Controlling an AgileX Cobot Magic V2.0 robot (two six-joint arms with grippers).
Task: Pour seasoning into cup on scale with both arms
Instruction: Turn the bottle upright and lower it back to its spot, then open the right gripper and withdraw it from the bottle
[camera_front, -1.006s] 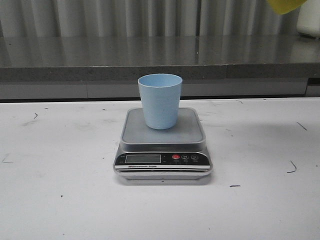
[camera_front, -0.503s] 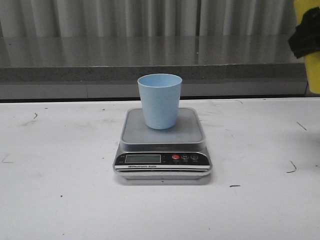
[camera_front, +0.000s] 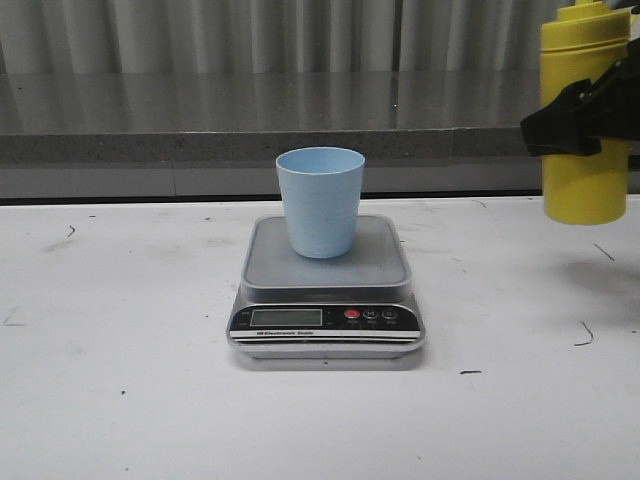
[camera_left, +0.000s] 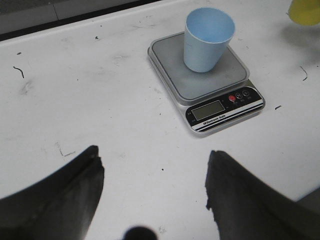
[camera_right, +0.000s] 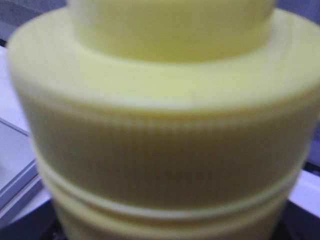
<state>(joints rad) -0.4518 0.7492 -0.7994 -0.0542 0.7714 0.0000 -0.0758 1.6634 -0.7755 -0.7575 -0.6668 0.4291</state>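
Note:
The pale blue cup (camera_front: 320, 205) stands upright on the platform of the silver-grey scale (camera_front: 380, 262), mid-table. To its right the yellow seasoning bottle (camera_front: 583, 170) hangs upright above the table, its nozzle cut off by the frame's top. My right gripper (camera_front: 578, 118) is shut on its body. The right wrist view is filled by the bottle's ribbed cap (camera_right: 160, 140), which hides the fingers. The left wrist view shows the cup (camera_left: 207, 42) on the scale (camera_left: 172, 72) and the bottle's base (camera_left: 305, 10) beyond. My left gripper (camera_left: 154, 161) is open over bare table, well short of the scale.
The white table (camera_front: 120, 350) carries small pen marks. A grey stone ledge (camera_front: 200, 120) runs along its far edge in front of a corrugated wall. The scale's black panel with its display and red button (camera_front: 351, 314) faces the front.
The bottle has come down from the top right corner and moved a little left. It now shows upright in the right gripper's hold. Cup and scale have not moved.

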